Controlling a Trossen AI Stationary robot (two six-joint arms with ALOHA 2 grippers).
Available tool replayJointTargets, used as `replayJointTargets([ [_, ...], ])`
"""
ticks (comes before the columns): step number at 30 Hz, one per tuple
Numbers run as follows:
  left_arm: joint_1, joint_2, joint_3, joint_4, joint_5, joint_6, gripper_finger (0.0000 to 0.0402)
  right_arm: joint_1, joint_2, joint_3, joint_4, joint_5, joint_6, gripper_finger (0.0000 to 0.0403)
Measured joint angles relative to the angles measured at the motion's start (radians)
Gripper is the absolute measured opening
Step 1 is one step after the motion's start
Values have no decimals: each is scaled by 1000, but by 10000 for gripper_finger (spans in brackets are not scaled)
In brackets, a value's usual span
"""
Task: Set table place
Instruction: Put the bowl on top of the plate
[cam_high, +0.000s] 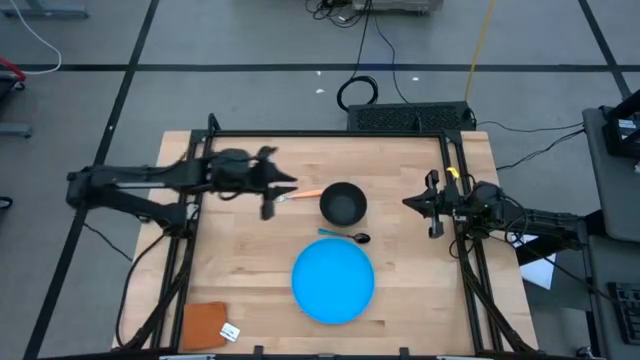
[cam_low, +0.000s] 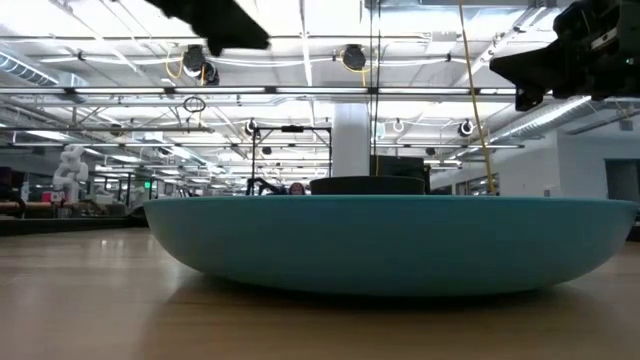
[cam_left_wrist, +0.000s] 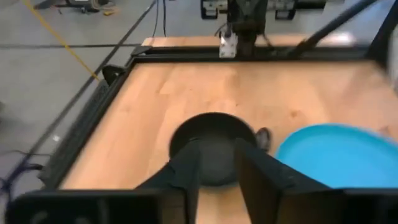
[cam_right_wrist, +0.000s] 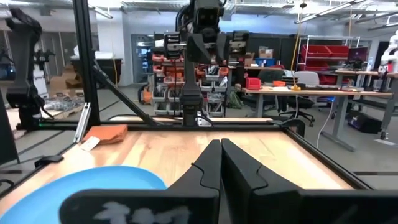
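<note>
The left tool (cam_high: 283, 196) hovers with fingers parted just beside the fork (cam_high: 305, 194), near the bowl (cam_high: 343, 204); the right tool (cam_high: 432, 206) waits closed near the desk (cam_high: 400, 170) edge.

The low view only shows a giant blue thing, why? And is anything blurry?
In the low view, the blue plate sits right by the camera, hiding the table behind it. In the high view, the left gripper looks smeared. In the left wrist view, the plate's edge looks soft.
</note>
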Motion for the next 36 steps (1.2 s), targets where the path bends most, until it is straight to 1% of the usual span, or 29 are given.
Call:
replayJointTargets([
  [3, 10, 110, 68, 25, -42, 38, 139, 0, 0, 0, -25, -28, -21, 0],
  [5, 20, 168, 117, 34, -33, 28, 145, 0, 0, 0, -31, -49, -22, 0],
  [6, 25, 195, 142, 30, -10, 28, 146, 0, 0, 0, -29, -62, -21, 0],
  [8, 37, 250, 194, 10, 35, 16, 144, 0, 0, 0, -29, -103, -23, 0],
  [10, 45, 302, 245, -26, 66, -4, 138, 0, 0, 0, -26, -121, -15, 0],
  [15, 63, 416, 369, -140, 131, -10, 125, 0, 0, 0, -31, -132, -13, 0],
  [18, 65, 475, 419, -210, 165, 24, 123, 0, 0, 0, -31, -132, -13, 0],
  [21, 60, 526, 457, -263, 176, 83, 123, 0, 0, 0, -38, -132, -13, 0],
  [24, 57, 574, 478, -290, 175, 100, 127, 0, 0, 0, -48, -132, -21, 0],
  [27, 56, 611, 496, -301, 205, 106, 151, 0, 0, 0, -52, -132, -28, 0],
  [30, 49, 632, 502, -298, 231, 144, 188, 0, 0, 0, -54, -132, -39, 0],
  [33, 38, 648, 502, -309, 250, 205, 225, 0, 0, 0, -55, -132, -43, 0],
  [36, 21, 651, 502, -327, 246, 299, 249, 0, 0, 0, -55, -132, -46, 0],
])
